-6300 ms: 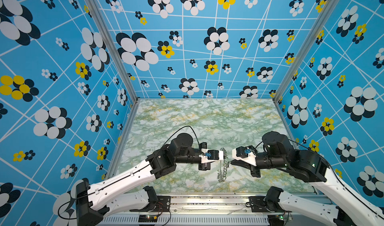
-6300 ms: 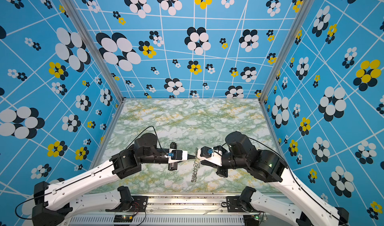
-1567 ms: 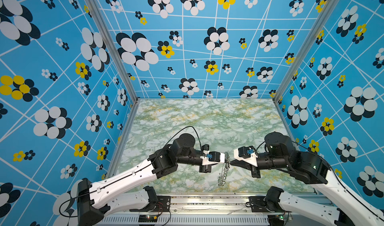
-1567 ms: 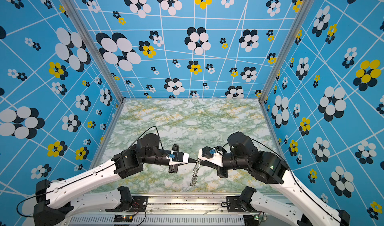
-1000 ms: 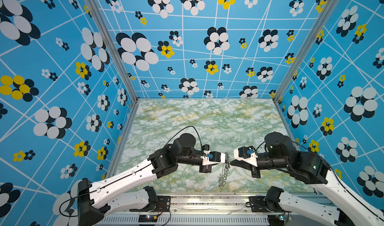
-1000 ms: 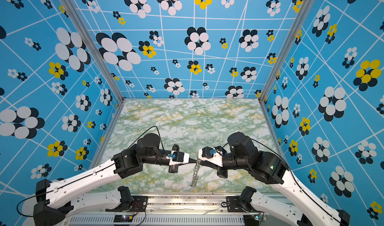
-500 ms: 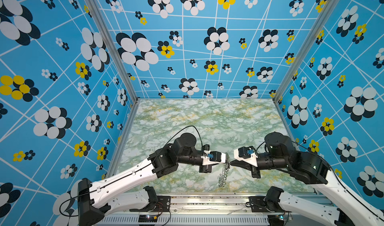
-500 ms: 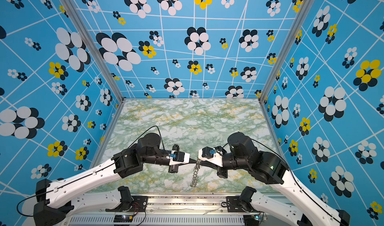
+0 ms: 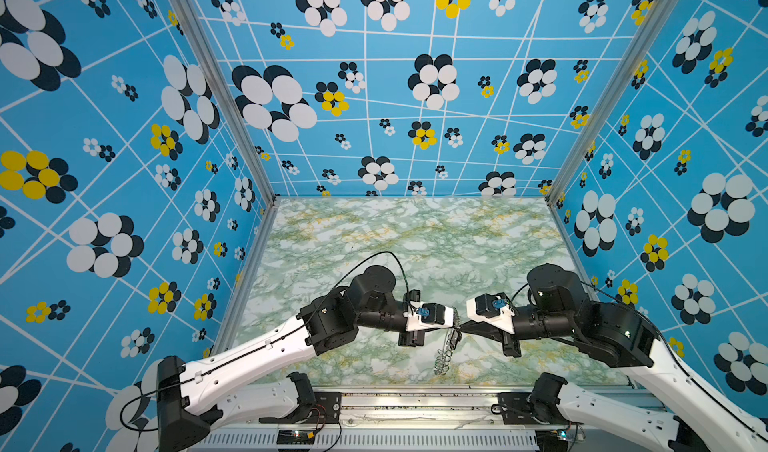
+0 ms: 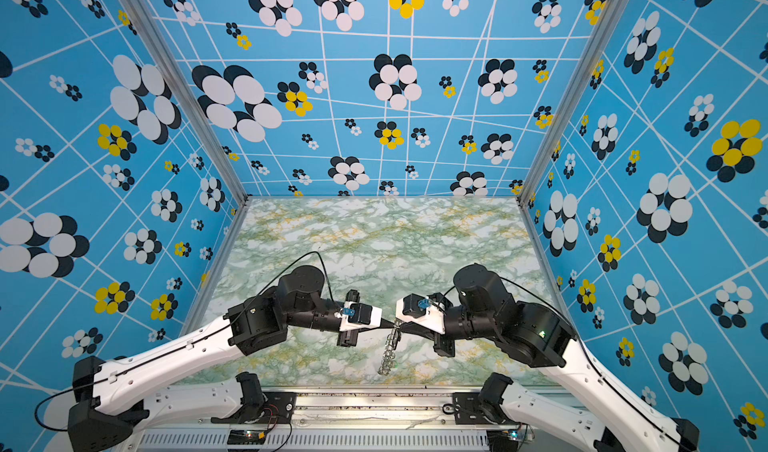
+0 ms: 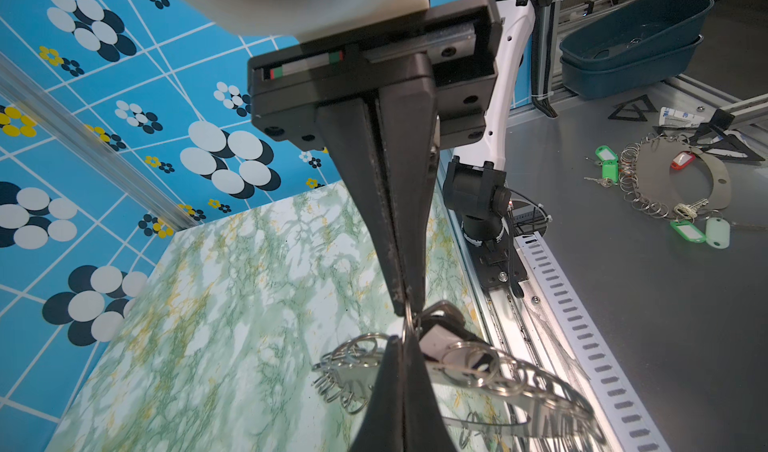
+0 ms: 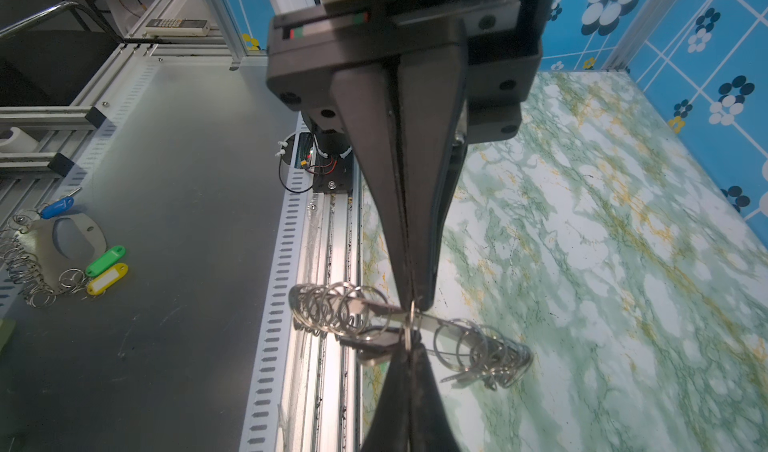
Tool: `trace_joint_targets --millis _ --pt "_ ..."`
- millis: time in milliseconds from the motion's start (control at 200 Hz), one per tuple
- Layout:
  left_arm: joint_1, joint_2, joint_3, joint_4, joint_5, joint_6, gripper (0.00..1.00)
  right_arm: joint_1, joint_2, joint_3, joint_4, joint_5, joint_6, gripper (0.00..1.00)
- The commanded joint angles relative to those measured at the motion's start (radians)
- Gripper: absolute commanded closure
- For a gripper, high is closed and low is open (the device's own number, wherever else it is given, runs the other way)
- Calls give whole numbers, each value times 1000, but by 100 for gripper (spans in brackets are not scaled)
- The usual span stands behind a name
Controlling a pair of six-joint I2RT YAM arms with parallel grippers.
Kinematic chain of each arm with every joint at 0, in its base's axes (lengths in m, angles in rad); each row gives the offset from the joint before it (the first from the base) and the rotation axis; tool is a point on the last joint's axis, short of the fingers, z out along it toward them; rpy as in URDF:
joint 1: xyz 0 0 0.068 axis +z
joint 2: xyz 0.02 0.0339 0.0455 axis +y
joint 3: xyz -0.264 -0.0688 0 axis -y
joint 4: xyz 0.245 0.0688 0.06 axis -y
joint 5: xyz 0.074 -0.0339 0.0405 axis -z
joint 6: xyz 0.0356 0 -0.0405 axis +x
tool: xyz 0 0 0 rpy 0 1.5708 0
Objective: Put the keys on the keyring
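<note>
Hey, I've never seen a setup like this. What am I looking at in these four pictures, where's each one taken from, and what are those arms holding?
These are two robot arms, each ending in a two-fingered gripper. Both top views look down from overhead at the green marbled table. The other two pictures come from cameras on the arms' wrists, looking along the fingers. The left gripper and right gripper are both shut, with their tips meeting at one wire loop of the keyring. The keyring is a metal disc edged with loops, and they hold it on edge above the table.
</note>
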Motion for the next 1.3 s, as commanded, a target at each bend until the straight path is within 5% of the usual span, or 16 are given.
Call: trace_joint_targets --millis 0,1294 --pt "-27 25 34 -3 37 9 100 2 6 15 122 -40 13 100" --pt "-9 48 65 -32 10 -21 100 51 0 20 55 -63 -39 100"
